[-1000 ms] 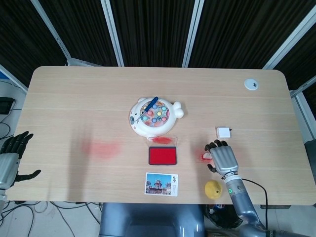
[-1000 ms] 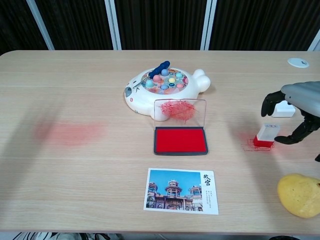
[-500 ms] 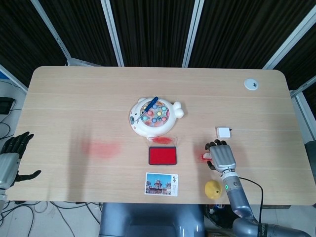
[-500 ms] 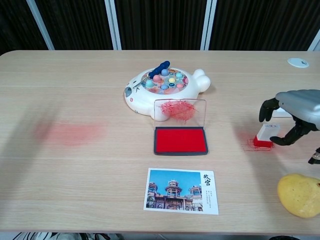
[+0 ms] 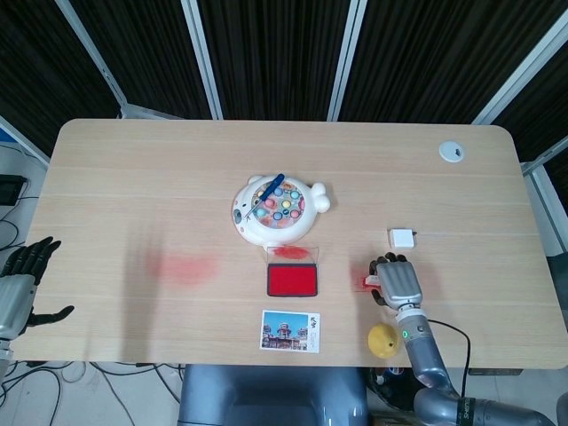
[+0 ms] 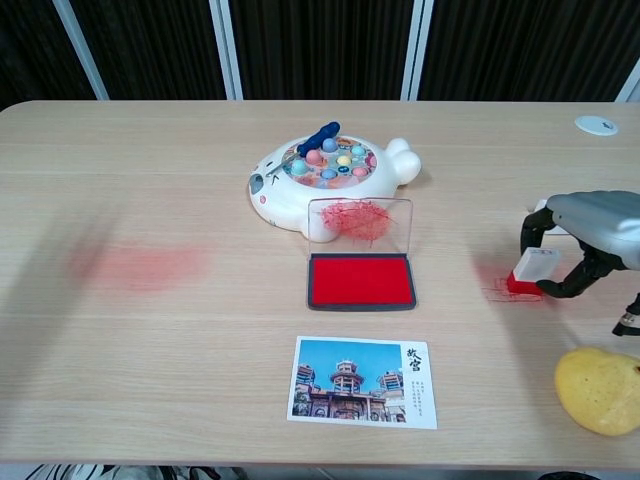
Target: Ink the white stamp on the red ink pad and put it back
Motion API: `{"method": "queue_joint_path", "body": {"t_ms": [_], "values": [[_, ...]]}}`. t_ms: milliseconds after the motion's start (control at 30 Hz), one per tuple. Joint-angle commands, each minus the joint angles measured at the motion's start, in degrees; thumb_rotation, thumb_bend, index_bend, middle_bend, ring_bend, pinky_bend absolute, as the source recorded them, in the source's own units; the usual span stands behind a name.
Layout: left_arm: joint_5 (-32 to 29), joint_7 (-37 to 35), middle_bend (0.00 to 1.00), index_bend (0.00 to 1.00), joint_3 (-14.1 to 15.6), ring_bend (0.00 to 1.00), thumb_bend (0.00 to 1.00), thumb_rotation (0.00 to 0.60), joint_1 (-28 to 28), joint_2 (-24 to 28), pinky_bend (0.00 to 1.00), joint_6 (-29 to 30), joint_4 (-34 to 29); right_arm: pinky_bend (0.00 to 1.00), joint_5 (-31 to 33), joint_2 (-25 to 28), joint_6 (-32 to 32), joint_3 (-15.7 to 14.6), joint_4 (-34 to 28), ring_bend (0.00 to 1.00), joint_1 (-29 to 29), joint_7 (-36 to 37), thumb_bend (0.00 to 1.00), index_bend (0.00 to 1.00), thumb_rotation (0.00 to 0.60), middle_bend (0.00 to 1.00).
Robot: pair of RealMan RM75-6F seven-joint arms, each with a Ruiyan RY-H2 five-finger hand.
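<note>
The white stamp [image 6: 528, 270], with a red base, stands upright on a red smear at the table's right side; the head view shows only a sliver of the stamp [image 5: 369, 282]. My right hand [image 6: 592, 232] is lowered over it, a finger against its far side and the thumb against its near side, holding it on the table. From above, the right hand [image 5: 398, 281] covers most of it. The red ink pad [image 6: 361, 280] lies open at centre, its clear lid standing upright behind. My left hand [image 5: 21, 286] hangs off the table's left edge, fingers spread, holding nothing.
A white fishing toy [image 6: 325, 180] sits behind the ink pad and a postcard [image 6: 364, 381] lies in front of it. A yellow fruit [image 6: 600, 390] rests near my right hand. A small white box [image 5: 401, 238] lies just beyond that hand. A red stain [image 6: 140, 266] marks the table's left.
My right hand has sunk lower over the stamp and its fingers have drawn in against it. The stamp has stayed in place and the left hand has not moved.
</note>
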Motion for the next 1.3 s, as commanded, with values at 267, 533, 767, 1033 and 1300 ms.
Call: {"method": "queue_joint_path", "body": {"t_ms": [267, 533, 767, 1033, 1300], "values": [[-0.2, -0.4, 0.0, 0.0, -0.1, 0.0, 0.0, 0.6, -0.1, 0.1, 0.0, -0.2, 0.1, 0.25, 0.6, -0.8, 0.0, -0.1, 0.9, 0.22, 0.9, 0.3, 0.43, 0.48, 0.6, 0.37], [-0.3, -0.5, 0.0, 0.0, -0.1, 0.0, 0.0, 0.6, -0.2, 0.2, 0.0, -0.3, 0.0, 0.25, 1.4, -0.9, 0.0, -0.3, 1.3, 0.22, 1.4, 0.2, 0.44, 0.49, 0.6, 0.37], [-0.5, -0.5, 0.0, 0.0, -0.1, 0.0, 0.0, 0.6, -0.2, 0.3, 0.0, -0.5, -0.1, 0.26, 1.2, -0.9, 0.3, -0.7, 1.7, 0.24, 1.4, 0.7, 0.45, 0.56, 0.6, 0.41], [-0.8, -0.3, 0.0, 0.0, -0.1, 0.0, 0.0, 0.6, -0.2, 0.3, 0.0, -0.5, -0.2, 0.42, -4.3, -1.0, 2.0, -1.3, 2.2, 0.44, 1.1, 4.6, 0.6, 0.73, 0.6, 0.59], [-0.8, -0.3, 0.0, 0.0, -0.1, 0.0, 0.0, 0.6, -0.2, 0.3, 0.0, -0.5, -0.2, 0.5, -9.2, 2.3, 2.1, -1.9, -2.8, 0.5, 1.3, 6.6, 0.65, 0.78, 0.6, 0.63]]}}
